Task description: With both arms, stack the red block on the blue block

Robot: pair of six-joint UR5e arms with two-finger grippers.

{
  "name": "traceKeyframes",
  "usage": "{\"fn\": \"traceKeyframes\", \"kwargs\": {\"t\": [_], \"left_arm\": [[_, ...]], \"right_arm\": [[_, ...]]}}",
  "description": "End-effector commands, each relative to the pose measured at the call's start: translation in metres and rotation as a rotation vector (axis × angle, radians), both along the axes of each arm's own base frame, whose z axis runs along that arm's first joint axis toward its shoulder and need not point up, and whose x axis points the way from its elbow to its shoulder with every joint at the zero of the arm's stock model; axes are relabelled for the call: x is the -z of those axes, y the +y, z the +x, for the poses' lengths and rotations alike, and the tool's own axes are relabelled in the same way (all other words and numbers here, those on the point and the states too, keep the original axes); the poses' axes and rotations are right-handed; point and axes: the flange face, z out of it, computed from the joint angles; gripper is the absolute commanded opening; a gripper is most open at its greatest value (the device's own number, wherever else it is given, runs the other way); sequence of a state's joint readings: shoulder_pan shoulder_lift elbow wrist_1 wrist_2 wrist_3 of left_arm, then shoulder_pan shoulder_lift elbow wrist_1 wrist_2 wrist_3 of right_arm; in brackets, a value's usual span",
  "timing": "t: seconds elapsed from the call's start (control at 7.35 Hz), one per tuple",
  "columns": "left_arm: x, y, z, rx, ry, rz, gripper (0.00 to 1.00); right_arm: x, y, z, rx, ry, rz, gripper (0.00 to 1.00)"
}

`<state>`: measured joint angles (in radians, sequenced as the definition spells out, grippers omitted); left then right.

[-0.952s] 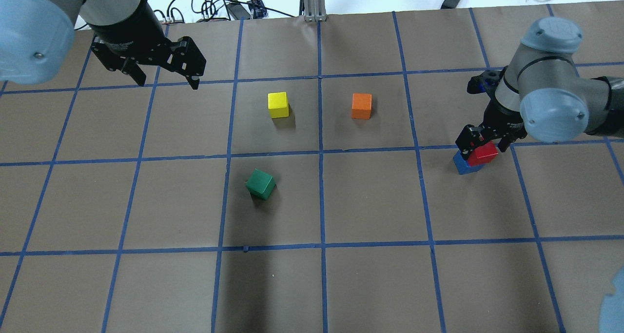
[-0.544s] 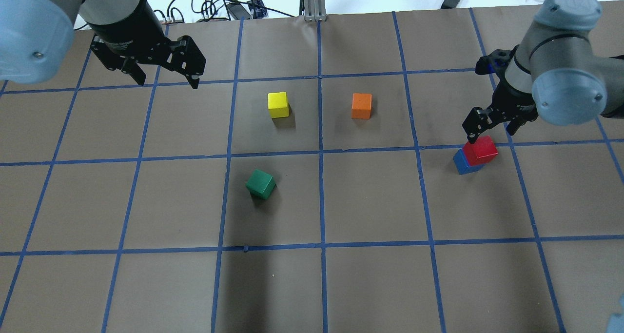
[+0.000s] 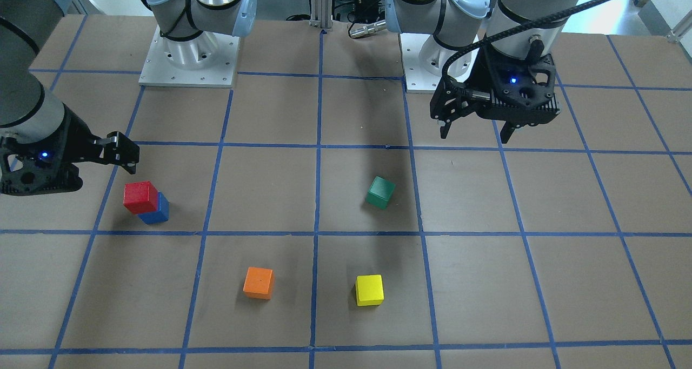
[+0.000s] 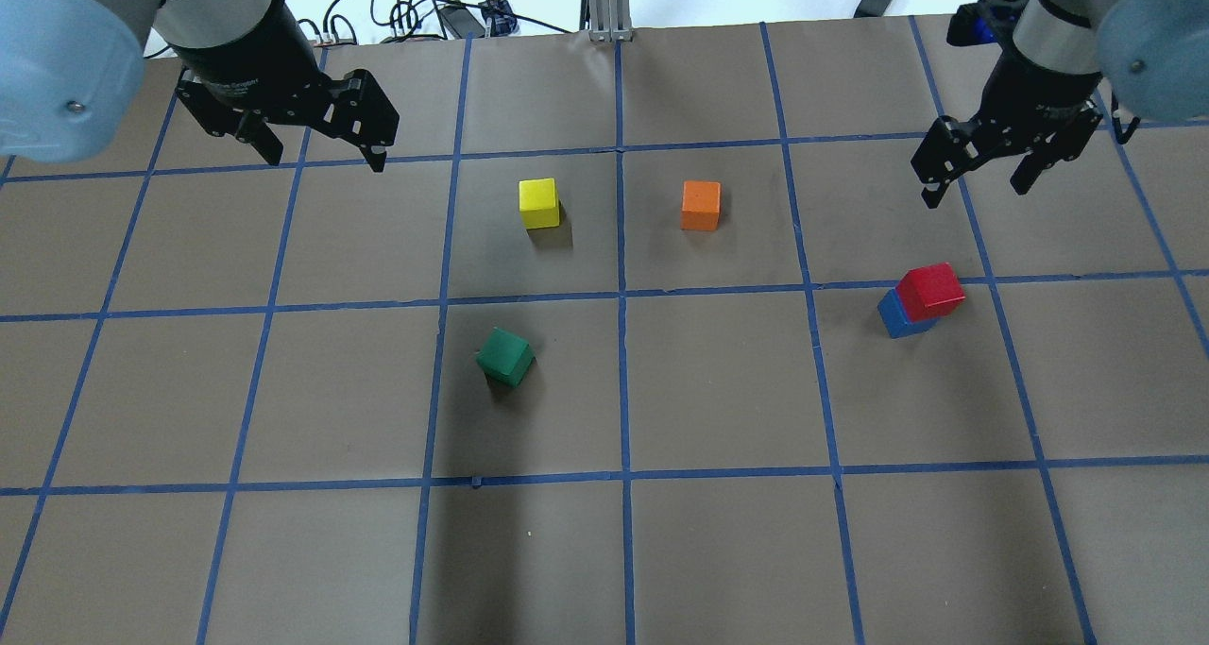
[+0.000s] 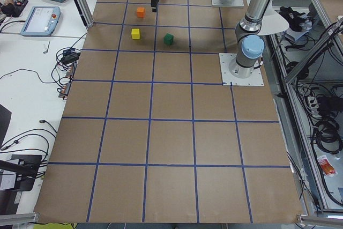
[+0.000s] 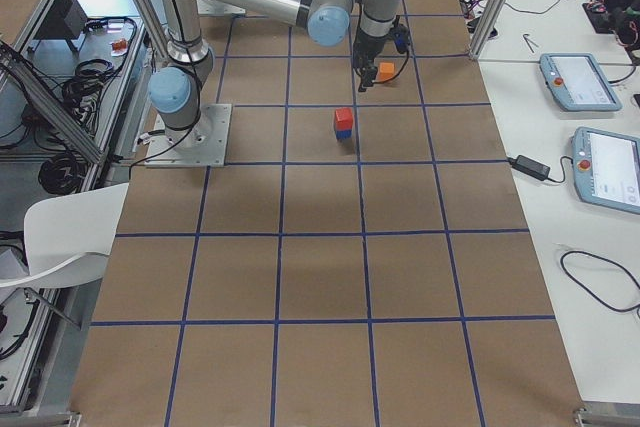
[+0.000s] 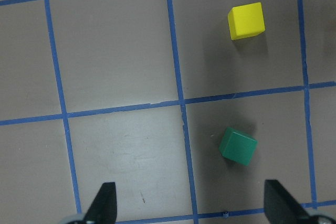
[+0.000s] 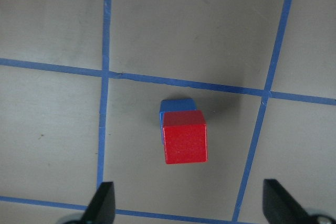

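The red block (image 4: 930,289) sits on top of the blue block (image 4: 890,316) at the right of the table, slightly offset; both also show in the right wrist view, red (image 8: 184,142) over blue (image 8: 176,105). My right gripper (image 4: 975,187) is open and empty, raised above and behind the stack, clear of it. My left gripper (image 4: 326,159) is open and empty, hovering at the far left of the table, far from the stack. In the front view the stack (image 3: 140,196) stands just in front of the right gripper.
A yellow cube (image 4: 538,201) and an orange cube (image 4: 700,204) sit in the far middle squares. A green cube (image 4: 504,355) lies turned near the centre. Both arm bases stand at the robot's side of the table (image 3: 189,61).
My right gripper, which stood around the red block a second ago, has lifted off and drawn back toward the far right. The red block stays on the blue one. The left arm is unmoved.
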<state>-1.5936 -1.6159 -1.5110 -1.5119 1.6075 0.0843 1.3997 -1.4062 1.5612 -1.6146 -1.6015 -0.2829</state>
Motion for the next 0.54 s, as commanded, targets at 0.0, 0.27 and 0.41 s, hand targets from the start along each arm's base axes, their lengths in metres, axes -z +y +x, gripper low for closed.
{"fn": "traceKeyframes", "kwargs": {"t": [0.0, 0.27, 0.41], "left_arm": [[0.0, 0.0, 0.0, 0.0, 0.0, 0.0, 1.0], [0.0, 0.001, 0.001, 0.0, 0.0, 0.0, 1.0], [-0.001, 0.001, 0.001, 0.0, 0.0, -0.002, 1.0]], "right_arm": [[-0.027, 0.001, 0.049, 0.02, 0.011, -0.019, 1.0], [-0.029, 0.011, 0.05, 0.118, 0.027, -0.013, 1.0], [-0.029, 0.02, 0.055, 0.176, 0.03, -0.012, 1.0]]}}
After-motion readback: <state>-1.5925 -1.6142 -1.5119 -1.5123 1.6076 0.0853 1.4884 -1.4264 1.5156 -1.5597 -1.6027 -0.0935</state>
